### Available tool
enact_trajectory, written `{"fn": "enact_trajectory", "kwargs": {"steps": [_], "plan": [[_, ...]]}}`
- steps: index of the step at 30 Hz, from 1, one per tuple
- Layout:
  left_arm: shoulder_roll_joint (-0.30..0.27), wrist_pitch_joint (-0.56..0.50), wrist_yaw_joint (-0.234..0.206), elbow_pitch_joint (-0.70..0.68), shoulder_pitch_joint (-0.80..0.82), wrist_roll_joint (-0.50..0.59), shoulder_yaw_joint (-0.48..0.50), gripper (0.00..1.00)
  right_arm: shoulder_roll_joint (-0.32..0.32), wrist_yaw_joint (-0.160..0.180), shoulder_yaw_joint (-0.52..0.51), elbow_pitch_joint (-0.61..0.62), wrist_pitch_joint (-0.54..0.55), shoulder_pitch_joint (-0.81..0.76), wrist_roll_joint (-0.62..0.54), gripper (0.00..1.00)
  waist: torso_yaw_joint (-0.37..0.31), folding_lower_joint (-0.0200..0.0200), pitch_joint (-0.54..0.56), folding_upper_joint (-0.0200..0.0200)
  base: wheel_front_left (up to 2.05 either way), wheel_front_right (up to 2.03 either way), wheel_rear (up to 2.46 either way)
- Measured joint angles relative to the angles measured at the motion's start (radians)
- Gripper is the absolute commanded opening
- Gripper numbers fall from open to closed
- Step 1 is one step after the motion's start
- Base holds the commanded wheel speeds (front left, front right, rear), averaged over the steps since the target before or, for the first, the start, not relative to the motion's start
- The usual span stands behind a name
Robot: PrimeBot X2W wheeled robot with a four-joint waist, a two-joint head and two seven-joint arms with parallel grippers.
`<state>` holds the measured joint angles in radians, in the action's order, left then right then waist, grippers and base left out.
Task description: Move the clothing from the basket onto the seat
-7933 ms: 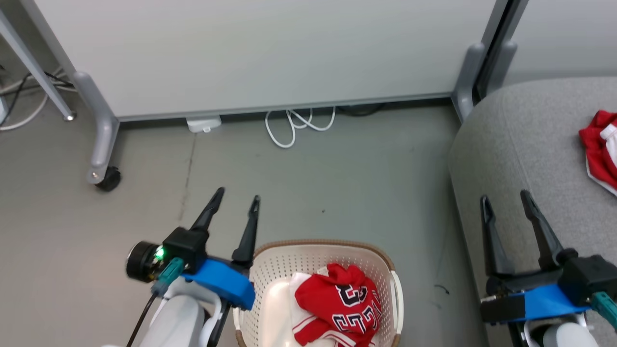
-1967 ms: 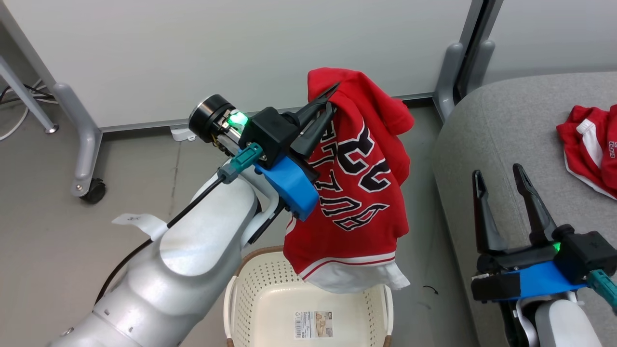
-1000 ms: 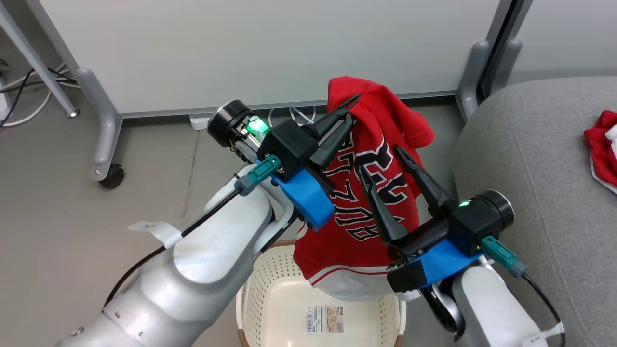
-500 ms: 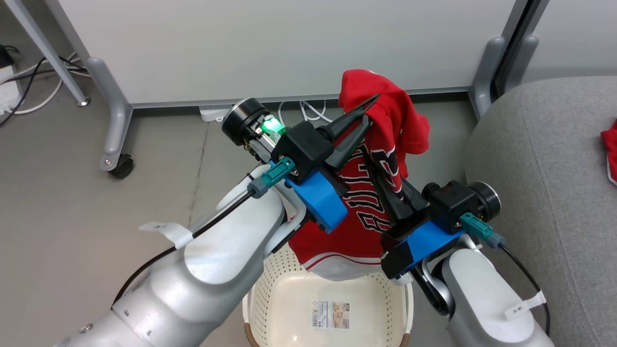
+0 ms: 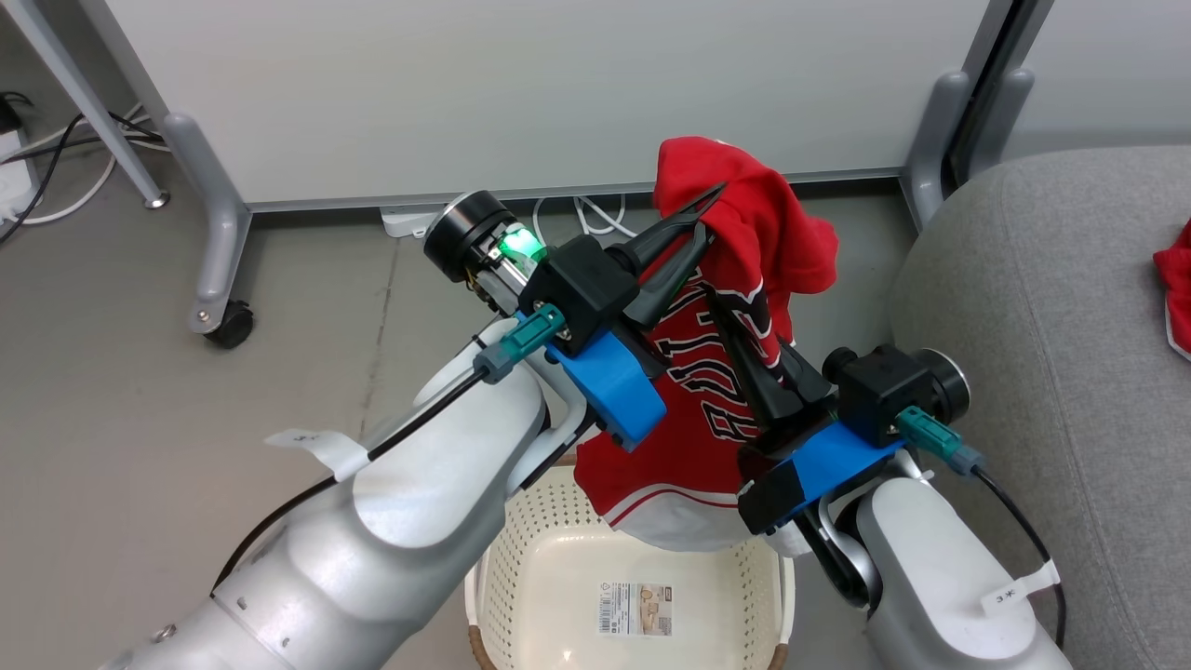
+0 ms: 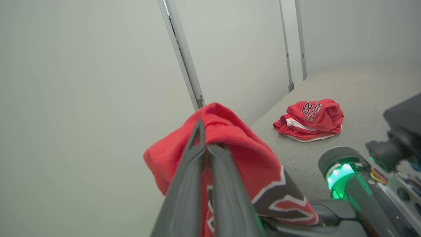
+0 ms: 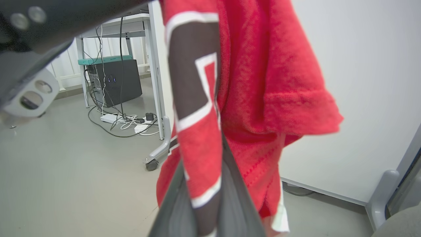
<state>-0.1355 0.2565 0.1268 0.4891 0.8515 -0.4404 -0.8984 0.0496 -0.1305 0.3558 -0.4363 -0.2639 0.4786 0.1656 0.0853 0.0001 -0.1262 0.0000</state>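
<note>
A red jersey (image 5: 744, 233) with black-and-white letters hangs above the cream basket (image 5: 493, 577), its white hem dipping just inside the rim. My left gripper (image 5: 712, 209) is shut on the jersey's top fold; the left wrist view shows that gripper (image 6: 202, 135) pinching the red fabric (image 6: 236, 144). My right gripper (image 5: 721, 302) is shut on a fold of the lettered front, lower down, and the right wrist view shows this gripper (image 7: 204, 158) with cloth (image 7: 263, 65) between the fingers. Another jersey (image 6: 310, 118) lies crumpled on the grey seat (image 5: 1042, 307) to the right.
A white partition panel stands behind, on grey feet with a caster (image 5: 228, 326). White cables (image 5: 595, 214) lie at its base. The basket floor carries a paper label (image 5: 633, 609). A computer tower (image 7: 115, 82) and more cables sit under a desk.
My right gripper, open around the jersey's front a second ago, has shut on a fold of it. The left gripper keeps its hold on the top; the head camera has shifted slightly.
</note>
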Motion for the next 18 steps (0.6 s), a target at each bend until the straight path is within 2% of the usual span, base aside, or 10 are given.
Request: {"fn": "enact_trajectory", "kwargs": {"steps": [5, 6, 7, 18], "plan": [[0.000, 0.001, -0.004, 0.003, 0.000, -0.001, -0.002, 0.00, 0.000, 0.000, 0.000, 0.006, 0.000, 0.000, 0.005, 0.00, -0.002, 0.0000, -0.002, 0.0000, 0.00, 0.00, 0.00], [0.000, 0.001, -0.005, 0.004, 0.001, -0.002, -0.002, 0.39, 0.000, 0.000, 0.000, 0.007, 0.000, 0.000, 0.005, 0.00, -0.002, 0.0000, -0.003, 0.0000, 0.00, 0.00, 0.00], [0.000, 0.001, -0.009, 0.004, 0.001, -0.002, -0.001, 1.00, 0.000, 0.000, 0.000, 0.007, 0.000, 0.000, 0.005, 0.00, -0.003, 0.0000, -0.004, 0.0000, 0.00, 0.00, 0.00], [-0.003, 0.003, -0.024, 0.000, 0.001, 0.009, 0.000, 1.00, 0.000, 0.000, -0.029, 0.030, 0.000, 0.000, 0.009, 0.00, -0.009, 0.0000, -0.019, 0.0000, 0.00, 0.00, 0.00]]}}
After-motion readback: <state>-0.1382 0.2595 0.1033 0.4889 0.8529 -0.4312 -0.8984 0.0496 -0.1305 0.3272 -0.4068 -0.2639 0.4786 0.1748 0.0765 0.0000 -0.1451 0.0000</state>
